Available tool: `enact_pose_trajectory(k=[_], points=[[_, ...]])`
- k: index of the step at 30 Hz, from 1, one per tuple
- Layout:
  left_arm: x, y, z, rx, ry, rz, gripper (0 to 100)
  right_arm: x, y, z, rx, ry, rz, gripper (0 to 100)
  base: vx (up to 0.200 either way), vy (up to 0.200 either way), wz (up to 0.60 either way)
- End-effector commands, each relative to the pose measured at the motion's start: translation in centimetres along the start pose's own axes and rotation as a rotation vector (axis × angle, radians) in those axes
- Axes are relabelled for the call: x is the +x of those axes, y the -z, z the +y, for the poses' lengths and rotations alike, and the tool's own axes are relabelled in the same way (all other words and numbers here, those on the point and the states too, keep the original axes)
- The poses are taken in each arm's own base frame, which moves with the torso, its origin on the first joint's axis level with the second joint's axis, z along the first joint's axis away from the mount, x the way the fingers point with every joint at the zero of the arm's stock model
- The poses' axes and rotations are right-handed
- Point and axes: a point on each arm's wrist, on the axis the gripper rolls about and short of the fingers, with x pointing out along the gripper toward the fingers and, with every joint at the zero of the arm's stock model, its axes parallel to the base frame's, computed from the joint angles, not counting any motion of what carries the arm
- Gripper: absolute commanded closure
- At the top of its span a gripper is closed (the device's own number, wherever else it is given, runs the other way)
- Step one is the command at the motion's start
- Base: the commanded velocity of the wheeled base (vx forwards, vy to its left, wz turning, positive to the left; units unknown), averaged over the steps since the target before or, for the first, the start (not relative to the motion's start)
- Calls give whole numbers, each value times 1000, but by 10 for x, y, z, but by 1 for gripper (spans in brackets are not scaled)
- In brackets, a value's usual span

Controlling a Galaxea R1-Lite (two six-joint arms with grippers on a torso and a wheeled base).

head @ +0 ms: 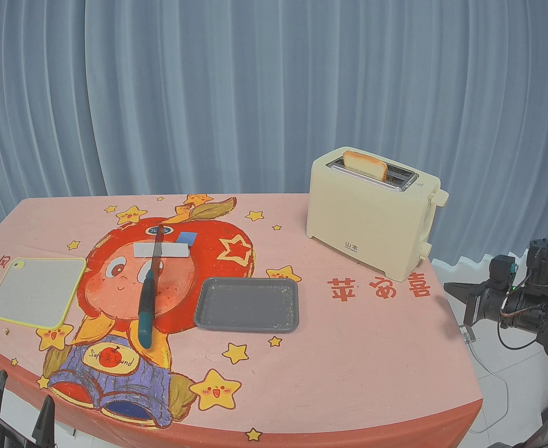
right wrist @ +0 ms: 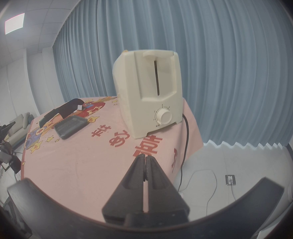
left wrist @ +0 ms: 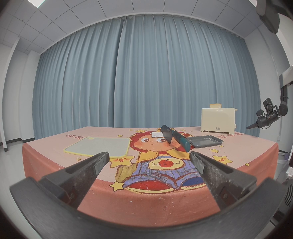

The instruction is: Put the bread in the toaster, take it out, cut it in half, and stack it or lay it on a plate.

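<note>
- My left gripper (left wrist: 148,157) hangs low before the near edge of the counter (head: 361,356), jaws wide apart and empty.
- My right gripper (right wrist: 145,160) sits off the counter's right side, jaws pressed together on nothing, facing the toaster (right wrist: 146,90).
- The knife (head: 147,300) lies mid-left, its blade propped on a white block (head: 174,249), with the board (head: 37,290) to its left and the grey tray (head: 247,304) to its right.
- At the far right, the bread (head: 364,164) stands in the toaster's slot, its top poking out.

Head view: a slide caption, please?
Bread stands in the toaster; knife, grey tray and cutting board lie on the table.
</note>
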Motion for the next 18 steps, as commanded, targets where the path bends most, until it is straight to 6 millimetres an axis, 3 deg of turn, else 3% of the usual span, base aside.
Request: enact_pose_trajectory(k=[1, 18], points=[[0, 5, 0, 1, -2, 3, 0, 11, 5, -4, 3, 4, 4, 100, 0, 0, 0], [0, 5, 0, 1, -2, 3, 0, 25, 3, -8, 9, 5, -34, 100, 0, 0, 0]])
